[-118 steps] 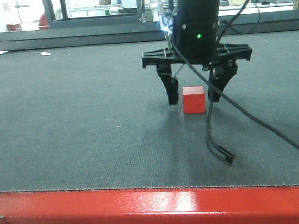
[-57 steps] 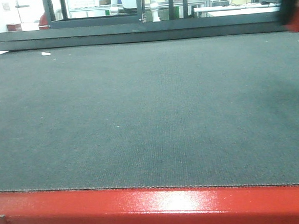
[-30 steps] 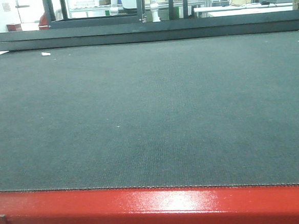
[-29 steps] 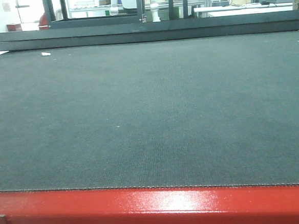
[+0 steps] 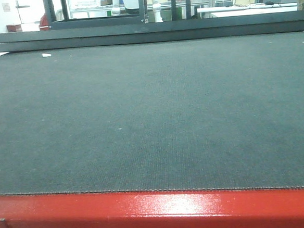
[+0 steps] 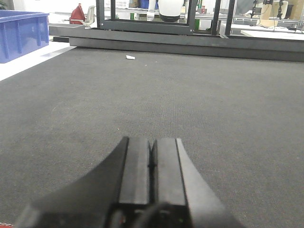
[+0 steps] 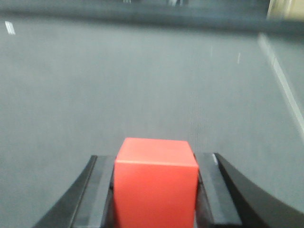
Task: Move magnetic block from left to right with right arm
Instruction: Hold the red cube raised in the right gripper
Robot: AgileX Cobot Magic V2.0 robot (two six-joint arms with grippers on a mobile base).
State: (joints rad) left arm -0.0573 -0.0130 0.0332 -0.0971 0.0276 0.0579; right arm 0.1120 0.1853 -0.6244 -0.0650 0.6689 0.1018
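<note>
In the right wrist view the magnetic block [image 7: 156, 183], a plain red cube, sits clamped between the two black fingers of my right gripper [image 7: 156, 164], which is shut on it above the dark mat. That view is blurred. Neither the block nor the right arm shows in the front view. My left gripper [image 6: 152, 142] is shut with nothing in it, its two pads pressed together low over the mat.
The dark grey mat [image 5: 151, 109] has a red front edge [image 5: 159, 212] and a raised dark rail [image 5: 146, 33] at the back. A small white scrap [image 5: 46, 55] lies far left. A blue bin [image 6: 21, 34] stands off the mat's left side.
The right gripper was astride the block on the mat earlier. It then carried the block off to the right, out of the front view, which has shown only bare mat since.
</note>
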